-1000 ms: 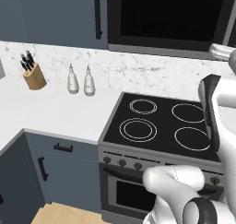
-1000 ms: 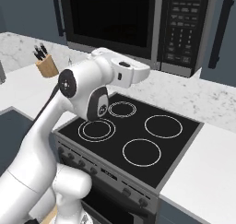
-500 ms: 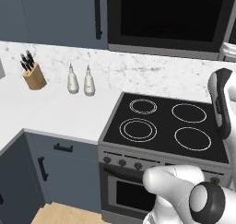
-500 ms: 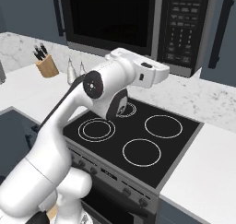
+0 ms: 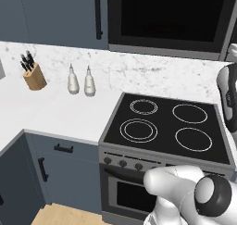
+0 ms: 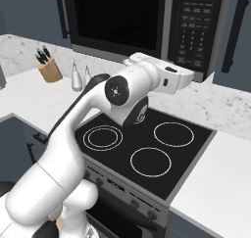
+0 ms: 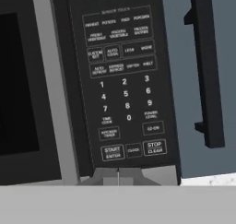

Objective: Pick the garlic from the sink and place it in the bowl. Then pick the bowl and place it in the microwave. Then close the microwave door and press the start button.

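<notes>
- Microwave (image 6: 142, 26) sits built in above the black stove (image 6: 147, 149), its door (image 6: 115, 19) shut flat against the front, dark glass window facing out.
- Keypad panel (image 7: 124, 85) lies right of the window; the hand view looks straight at it, with the START button (image 7: 112, 152) low on the panel, just above the tool tips.
- Tool (image 7: 118, 178) has its 2 fingers pressed together, holding nothing, close below the panel.
- White arm (image 6: 117, 92) reaches up over the stove toward the panel.
- On the white counter (image 5: 55, 113) left of the stove stand a knife block (image 5: 33, 73) and 2 pale bottles (image 5: 81, 80).
</notes>
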Motion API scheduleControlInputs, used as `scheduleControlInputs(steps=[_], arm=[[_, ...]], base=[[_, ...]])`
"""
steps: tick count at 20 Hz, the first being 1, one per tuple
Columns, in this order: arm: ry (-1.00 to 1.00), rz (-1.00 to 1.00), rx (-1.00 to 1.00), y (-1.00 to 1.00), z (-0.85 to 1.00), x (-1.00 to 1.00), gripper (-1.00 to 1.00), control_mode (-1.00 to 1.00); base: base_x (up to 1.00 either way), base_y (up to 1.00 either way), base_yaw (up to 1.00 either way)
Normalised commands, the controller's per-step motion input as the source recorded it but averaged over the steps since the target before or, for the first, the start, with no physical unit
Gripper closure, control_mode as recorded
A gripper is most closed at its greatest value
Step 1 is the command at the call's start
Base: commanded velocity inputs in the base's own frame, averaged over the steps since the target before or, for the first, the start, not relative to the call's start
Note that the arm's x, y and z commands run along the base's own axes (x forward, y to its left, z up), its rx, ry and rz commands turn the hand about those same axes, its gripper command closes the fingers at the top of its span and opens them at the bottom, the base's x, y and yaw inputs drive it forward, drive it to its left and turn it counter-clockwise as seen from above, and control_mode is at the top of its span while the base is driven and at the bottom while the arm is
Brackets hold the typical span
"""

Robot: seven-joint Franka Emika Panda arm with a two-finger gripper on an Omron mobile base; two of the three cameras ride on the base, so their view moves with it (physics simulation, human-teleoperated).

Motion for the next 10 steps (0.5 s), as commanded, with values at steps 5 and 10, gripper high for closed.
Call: scheduleControlInputs(steps=[5, 10], arm=[[0.03, 0.0, 0.0, -0.02, -0.07, 0.29, 1.0, -1.0], [0.04, 0.0, 0.0, -0.02, -0.1, 0.42, 1.0, -1.0]], base=[[0.0, 0.0, 0.0], [0.0, 0.0, 0.0]])
